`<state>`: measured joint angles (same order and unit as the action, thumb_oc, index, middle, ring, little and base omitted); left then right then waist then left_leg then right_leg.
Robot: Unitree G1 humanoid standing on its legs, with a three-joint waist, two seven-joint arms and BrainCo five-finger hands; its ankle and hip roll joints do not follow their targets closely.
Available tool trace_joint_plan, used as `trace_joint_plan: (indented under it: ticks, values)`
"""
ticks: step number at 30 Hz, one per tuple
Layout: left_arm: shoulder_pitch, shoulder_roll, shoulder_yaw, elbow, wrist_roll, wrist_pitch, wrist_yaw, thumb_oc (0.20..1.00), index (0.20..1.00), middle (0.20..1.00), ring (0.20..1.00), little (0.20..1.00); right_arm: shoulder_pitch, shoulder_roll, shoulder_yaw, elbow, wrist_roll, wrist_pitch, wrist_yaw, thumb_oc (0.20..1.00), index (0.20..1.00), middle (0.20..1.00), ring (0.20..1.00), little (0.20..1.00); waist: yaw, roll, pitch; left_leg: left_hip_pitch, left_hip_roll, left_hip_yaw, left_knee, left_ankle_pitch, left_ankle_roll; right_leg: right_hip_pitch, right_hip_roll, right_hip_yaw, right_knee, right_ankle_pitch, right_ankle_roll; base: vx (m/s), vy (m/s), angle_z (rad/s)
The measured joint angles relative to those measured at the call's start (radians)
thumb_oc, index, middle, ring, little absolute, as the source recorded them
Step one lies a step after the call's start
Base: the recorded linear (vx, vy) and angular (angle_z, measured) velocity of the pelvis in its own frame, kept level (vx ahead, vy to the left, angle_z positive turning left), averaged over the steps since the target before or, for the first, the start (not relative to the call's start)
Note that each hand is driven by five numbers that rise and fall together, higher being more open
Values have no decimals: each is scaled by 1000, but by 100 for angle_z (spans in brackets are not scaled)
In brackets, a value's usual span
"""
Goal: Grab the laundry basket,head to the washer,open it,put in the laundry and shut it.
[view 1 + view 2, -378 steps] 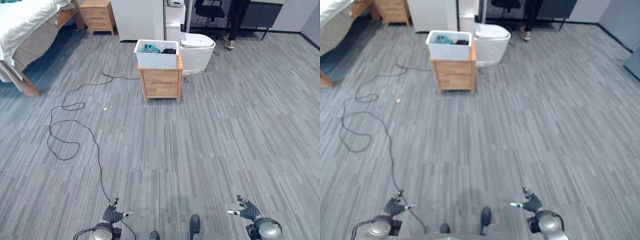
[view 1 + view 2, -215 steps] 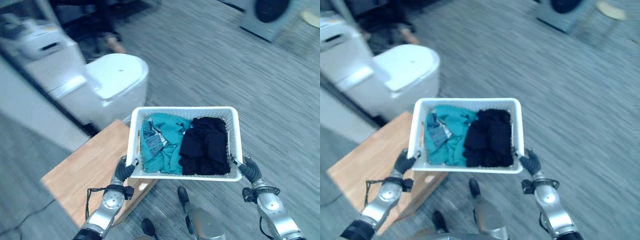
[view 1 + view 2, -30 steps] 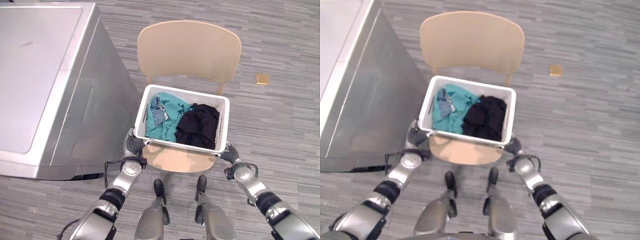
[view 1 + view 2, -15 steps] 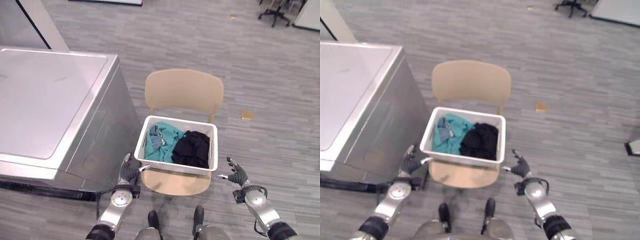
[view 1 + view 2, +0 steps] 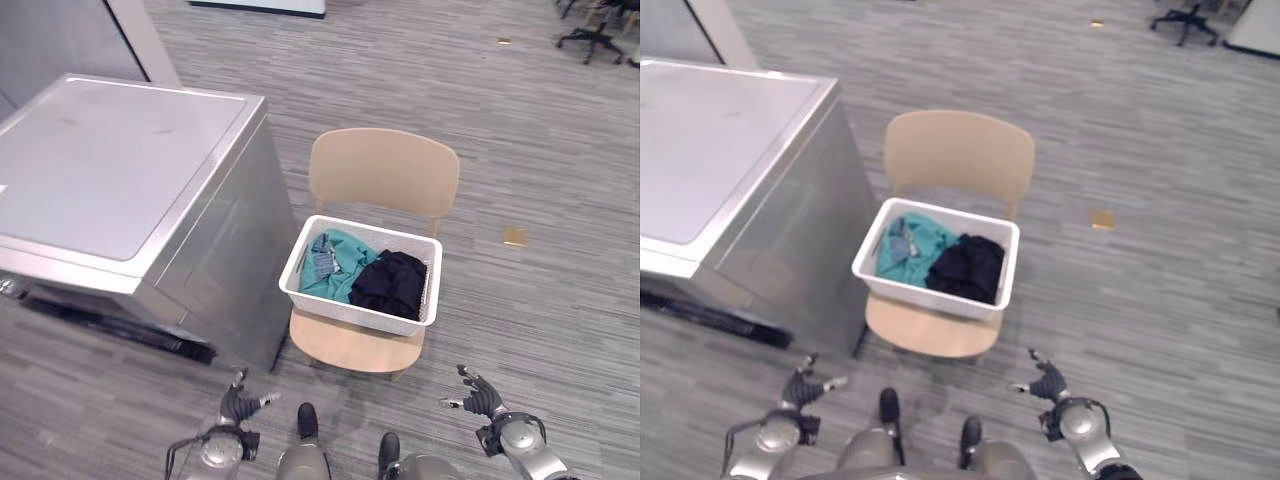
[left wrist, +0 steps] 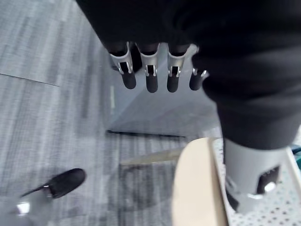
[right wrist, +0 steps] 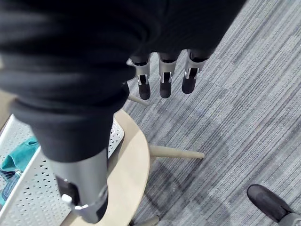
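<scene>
Sitting on the seat of a tan chair point(image 5: 384, 180), the white basket point(image 5: 362, 274) holds a teal garment point(image 5: 333, 262) on its washer side and a black garment point(image 5: 391, 284) on the other. Left eye view: the silver washer point(image 5: 120, 165) stands just beside the chair, on the robot's left, lid down. A small tan tile point(image 5: 515, 236) lies on the grey floor point(image 5: 520, 140) beyond the chair, to the right. Left hand point(image 5: 240, 405) and right hand point(image 5: 477, 399) hang low at the near edge, well apart from the basket, fingers spread, nothing in them.

Right eye view: same layout. Basket point(image 5: 940, 256) rests squarely on the chair point(image 5: 960, 152), washer point(image 5: 725, 140) beside it. An office chair base point(image 5: 1185, 22) shows at the far right corner. Left hand point(image 5: 800, 389) and right hand point(image 5: 1049, 384) are both splayed and empty, short of the seat's front edge.

Left wrist view: left hand fingers point(image 6: 149, 70) are straight, side by side, holding nothing. Past them, the washer's lower corner point(image 6: 155, 110); the chair seat edge point(image 6: 195, 188) and a bit of perforated basket wall point(image 6: 273, 212) sit near the thumb.

Right wrist view: right hand fingers point(image 7: 164, 77) are straight and free. The seat edge point(image 7: 131, 169), a chair leg point(image 7: 176, 152) and the basket wall point(image 7: 28, 188) with teal cloth point(image 7: 16, 153) lie below them.
</scene>
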<state>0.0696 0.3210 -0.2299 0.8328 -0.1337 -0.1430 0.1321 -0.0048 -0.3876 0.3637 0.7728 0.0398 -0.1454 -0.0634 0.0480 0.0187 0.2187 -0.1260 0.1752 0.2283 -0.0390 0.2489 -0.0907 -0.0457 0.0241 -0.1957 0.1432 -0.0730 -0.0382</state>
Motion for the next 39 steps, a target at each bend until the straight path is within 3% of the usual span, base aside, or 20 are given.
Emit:
trace_joint_plan:
  ticks: [4,6,8,10,11,12,13,14,15,18,20,21,24,26,29,31,32,34,36,39]
  values:
    - [-14,-15,0,76,1,0,4,1000,1000,1000,1000,1000,-4,9,43,-9,0,0,3,1000,1000,1000,1000,1000,-11,-26,11,11,-24,38,42,-99,-14,-1,-48,-75,-56,44,-43,-130,80,51]
    - [-71,-25,4,113,-1,-2,26,1000,1000,1000,1000,1000,-4,10,43,-10,0,0,3,1000,1000,1000,1000,1000,-28,-51,22,56,-14,55,87,-148,-30,24,-90,-129,-114,86,-29,-23,163,88]
    - [-96,-40,3,117,-1,-2,34,1000,1000,1000,1000,1000,6,8,43,-10,0,0,3,1000,1000,1000,1000,1000,-57,-52,21,101,24,127,87,-162,-49,61,-102,-186,-171,101,-19,18,197,105]
    - [-106,-56,-2,105,-2,-5,40,1000,1000,1000,1000,1000,4,6,38,-9,0,0,3,1000,1000,1000,1000,1000,-67,-35,16,148,65,152,58,-158,-44,63,-104,-196,-179,98,-2,40,218,91]
    - [-129,-76,-3,108,-2,-3,44,1000,1000,1000,1000,1000,4,7,37,-7,0,1,-1,1000,1000,1000,1000,1000,-92,-27,12,150,99,280,54,-160,-48,76,-124,-274,-192,123,21,104,156,106]
    - [-139,-84,-8,101,-2,-5,47,1000,1000,1000,1000,1000,7,5,35,-6,0,5,0,1000,1000,1000,1000,1000,-93,-25,11,151,101,287,42,-155,-41,74,-132,-284,-187,121,35,159,242,97]
    - [-142,-92,-13,88,-2,-6,49,1000,1000,1000,1000,1000,8,0,38,-5,0,8,2,1000,1000,1000,1000,1000,-87,-10,6,158,105,286,32,-128,-5,68,-132,-287,-173,123,51,254,331,44]
    - [-137,-103,-22,93,-2,-4,49,1000,1000,1000,1000,1000,-3,2,33,-4,0,15,-4,1000,1000,1000,1000,1000,-79,18,-3,169,102,280,11,-174,-7,70,-135,-304,-157,125,83,196,261,39]
    - [-139,-99,-25,102,-1,-3,49,1000,1000,1000,1000,1000,-4,15,31,4,0,19,-7,1000,1000,1000,1000,1000,-76,2,-5,170,83,272,5,-178,-11,67,-164,-311,-133,118,96,248,374,71]
    - [-132,-66,-38,108,0,-1,50,1000,1000,1000,1000,1000,6,50,41,-1,0,20,-3,1000,1000,1000,1000,1000,-62,-52,-34,164,-20,228,27,-222,41,45,-276,-264,-47,88,132,128,246,51]
    - [-123,-46,-38,105,0,-1,49,1000,1000,1000,1000,1000,-4,63,41,-11,0,17,-2,1000,1000,1000,1000,1000,-53,-59,-37,162,-58,222,36,-239,65,35,-318,-237,-5,88,133,160,378,28]
    - [-121,-25,-38,106,0,0,49,1000,1000,1000,1000,1000,-44,79,56,-10,1,28,-2,1000,1000,1000,1000,1000,-44,-64,-35,154,-102,216,63,-269,94,-12,-382,-206,119,102,150,197,371,32]
    - [-124,-9,-37,107,1,-1,49,1000,1000,1000,1000,1000,-82,94,116,-35,1,31,2,1000,1000,1000,1000,1000,-49,-66,-29,194,-143,183,36,-289,122,-128,-440,-61,364,105,154,127,154,28]
    - [-123,-4,-36,107,1,-2,51,1000,1000,1000,1000,1000,-90,118,134,-102,5,29,12,1000,1000,1000,1000,1000,-42,-53,-22,205,-138,162,9,-281,137,-168,-343,-9,351,6,147,125,65,29]
    - [-121,-2,-29,108,0,-1,50,1000,1000,1000,1000,1000,-125,127,166,-176,13,16,19,1000,1000,1000,1000,1000,-47,-52,-2,193,-126,130,3,-264,129,-206,-179,13,242,-26,111,88,-21,44]
    - [-106,-25,-29,113,0,-3,46,1000,1000,1000,1000,1000,-152,122,189,-186,23,16,18,1000,1000,1000,1000,1000,-46,-62,0,182,-159,60,5,-270,118,-211,-138,20,177,-4,94,156,-73,109]
    - [-94,-50,-34,116,0,-3,45,1000,1000,1000,1000,1000,-166,109,204,-183,41,16,21,1000,1000,1000,1000,1000,-37,-36,1,179,-149,7,5,-269,113,-159,-111,19,113,37,81,114,-62,95]
    - [-73,-49,-33,105,0,-2,38,1000,1000,1000,1000,1000,-209,115,212,-180,49,18,21,1000,1000,1000,1000,1000,-5,-12,6,175,-135,1,6,-267,108,-154,-93,10,84,41,76,84,-43,37]
    - [-41,-44,-33,108,-1,1,38,1000,1000,1000,1000,1000,-253,123,214,-177,49,16,22,1000,1000,1000,1000,1000,14,9,8,162,-126,1,8,-265,107,-159,-83,1,76,61,42,54,-45,2]
    - [-24,-45,-36,110,0,0,28,1000,1000,1000,1000,1000,-310,117,241,-173,50,19,16,1000,1000,1000,1000,1000,28,29,8,143,-114,-24,28,-265,108,-130,-76,-35,34,63,38,8,-47,28]
